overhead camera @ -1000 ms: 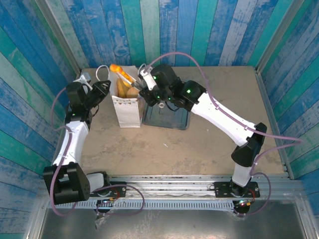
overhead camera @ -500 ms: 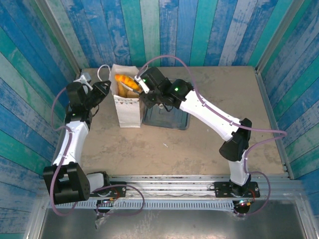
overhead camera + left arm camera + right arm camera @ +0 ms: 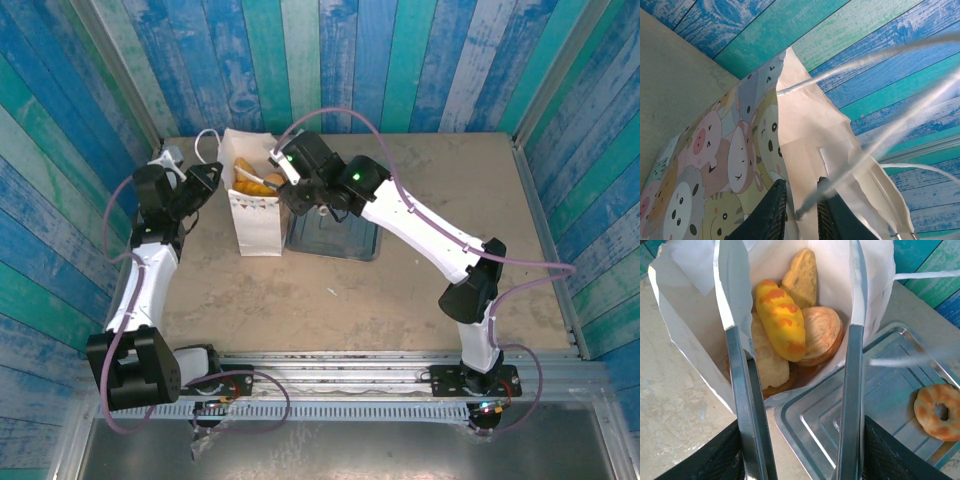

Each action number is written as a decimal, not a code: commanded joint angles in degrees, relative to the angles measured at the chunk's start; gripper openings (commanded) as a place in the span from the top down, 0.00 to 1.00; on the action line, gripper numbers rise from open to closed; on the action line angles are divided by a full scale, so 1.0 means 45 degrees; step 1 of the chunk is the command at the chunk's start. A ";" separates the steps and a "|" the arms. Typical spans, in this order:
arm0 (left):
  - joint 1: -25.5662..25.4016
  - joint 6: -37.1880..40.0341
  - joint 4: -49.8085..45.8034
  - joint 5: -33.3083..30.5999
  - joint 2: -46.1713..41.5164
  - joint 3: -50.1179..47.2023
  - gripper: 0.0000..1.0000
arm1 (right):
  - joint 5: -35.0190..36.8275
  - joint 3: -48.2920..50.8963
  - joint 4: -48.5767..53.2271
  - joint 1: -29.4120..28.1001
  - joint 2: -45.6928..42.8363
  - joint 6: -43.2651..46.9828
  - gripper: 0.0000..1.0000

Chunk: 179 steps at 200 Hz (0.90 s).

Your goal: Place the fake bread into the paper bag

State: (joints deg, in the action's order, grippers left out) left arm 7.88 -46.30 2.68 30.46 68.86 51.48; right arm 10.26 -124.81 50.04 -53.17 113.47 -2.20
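Observation:
The white paper bag (image 3: 256, 218) stands left of the tray, mouth open. Inside it lie several fake breads: a yellow long roll with orange marks (image 3: 782, 320), a tan pointed slice (image 3: 801, 275), a round bun (image 3: 821, 332) and a pale piece (image 3: 767, 365). My right gripper (image 3: 792, 290) hangs open over the bag's mouth (image 3: 272, 180), its long fingers (image 3: 742, 390) wide apart with nothing between them. A ring doughnut (image 3: 940, 412) lies on the grey tray (image 3: 875, 405). My left gripper (image 3: 800, 210) is shut on the bag's rim beside a cord handle (image 3: 855, 160), at the bag's left side (image 3: 213, 176).
The metal tray (image 3: 340, 238) sits right of the bag, partly under my right arm. The bag's printed animal faces (image 3: 715, 160) face the left wrist camera. Blue plank walls close the table's back and sides; bare table lies in front and to the right.
The right gripper carried the yellow-orange roll from above the bag down to its mouth and let it go; the roll now rests inside. The left arm has held still.

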 commanded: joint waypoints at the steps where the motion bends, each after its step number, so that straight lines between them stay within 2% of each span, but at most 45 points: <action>1: -0.0003 0.0154 0.0333 0.0188 0.0265 -0.0035 0.79 | -0.0019 -0.0541 -0.0160 -0.0100 0.0049 0.0033 0.43; 64: 0.0006 0.0276 0.0094 0.0157 0.0030 0.0073 0.76 | -0.0243 -0.0584 -0.0394 -0.0091 -0.0547 0.0040 0.43; 110: 0.0005 0.0938 -0.0788 -0.0506 -0.0672 0.0315 0.62 | -0.0435 -0.0472 -0.0592 -0.0098 -0.1578 0.0115 0.43; 179: 0.0000 0.2521 -0.2809 -0.2242 -0.2778 0.0483 0.31 | 0.0420 0.0999 -0.0924 -0.0031 -0.3803 0.0243 0.42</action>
State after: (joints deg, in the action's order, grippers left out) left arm 7.88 -39.46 -5.76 24.25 62.33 51.81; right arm 9.23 -123.22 47.88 -53.19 100.75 -1.85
